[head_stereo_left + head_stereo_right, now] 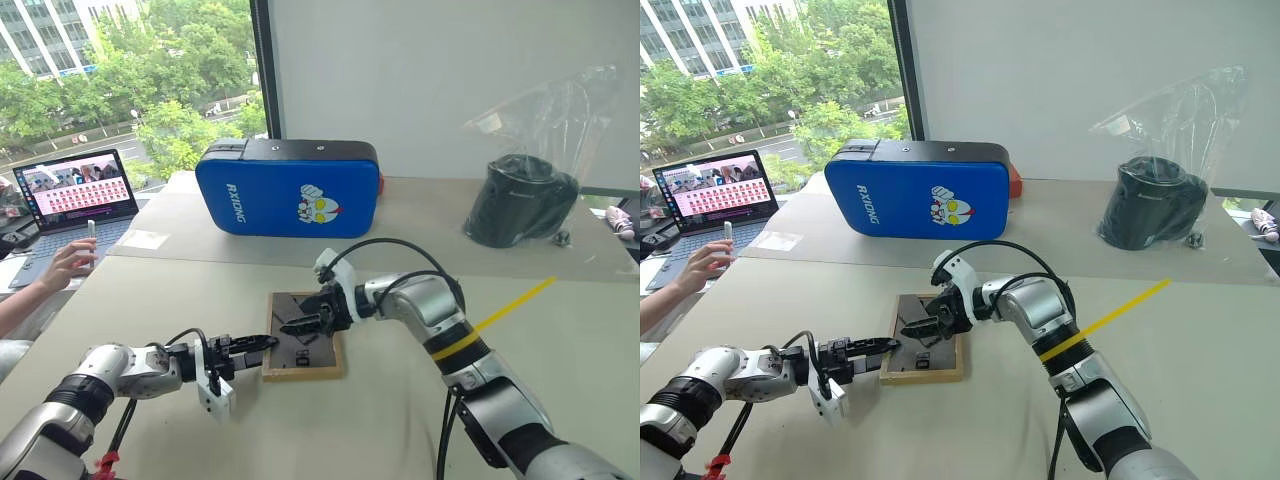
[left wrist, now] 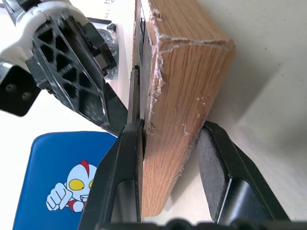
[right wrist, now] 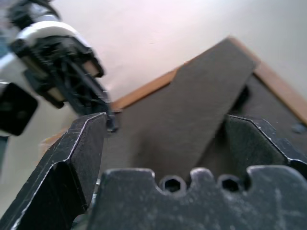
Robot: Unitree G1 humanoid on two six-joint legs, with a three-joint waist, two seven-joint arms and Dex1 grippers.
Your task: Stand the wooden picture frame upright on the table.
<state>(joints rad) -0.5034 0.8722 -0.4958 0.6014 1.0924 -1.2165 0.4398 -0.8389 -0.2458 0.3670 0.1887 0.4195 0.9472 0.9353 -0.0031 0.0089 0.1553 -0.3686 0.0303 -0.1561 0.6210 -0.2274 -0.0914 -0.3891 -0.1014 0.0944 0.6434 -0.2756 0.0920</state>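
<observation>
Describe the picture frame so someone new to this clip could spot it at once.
Start from the big blue padded case standing at the back of the beige table. Nearer the robot, the picture frame lies back-up between both pincers. Its light wood border around a dark back panel sets it apart.

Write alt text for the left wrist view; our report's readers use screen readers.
The left gripper clamps the light-wood edge of the wooden picture frame, one finger on each face. The right gripper hangs open over the frame's dark back, with a blue padded case behind.
</observation>
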